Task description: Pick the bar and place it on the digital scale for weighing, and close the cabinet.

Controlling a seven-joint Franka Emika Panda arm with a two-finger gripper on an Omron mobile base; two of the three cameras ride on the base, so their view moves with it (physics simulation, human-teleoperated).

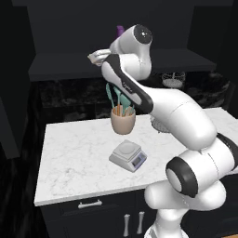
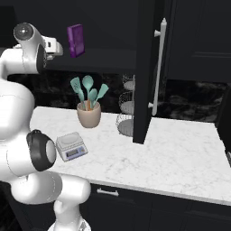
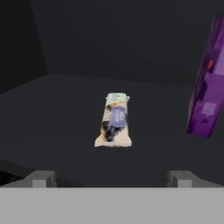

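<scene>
1. My gripper [image 3: 112, 178] stands with its fingers [image 3: 40, 178] spread as wide as they go, empty and touching nothing, the tips rising at the 7 and 5 o'clock corners of the hand view.

2. Between and beyond those tips, near the centre of the hand view, lies the bar [image 3: 114, 120], flat on the dark cabinet shelf [image 3: 65, 109], its long side running away from me toward 12 o'clock.

3. At 3 o'clock of the bar stands a purple package [image 3: 208, 83], apart from it and clear of the fingers.

4. I judge the step in hand to be the reach: the hand is up inside the open cabinet [image 2: 145, 67], lined up on the bar but not yet on it.

5. The next move, as I read it, calls for easing forward and down until the fingers straddle the bar's narrow width, then closing, keeping clear of the purple package.

6. Below, on the white counter [image 1: 74, 153], the digital scale [image 1: 128, 155] waits with a bare platform, at 7 o'clock of the utensil pot [image 1: 123, 120] in the right base view.

7. The cabinet door [image 2: 144, 99] hangs open over the counter, its closing not yet begun.
</scene>
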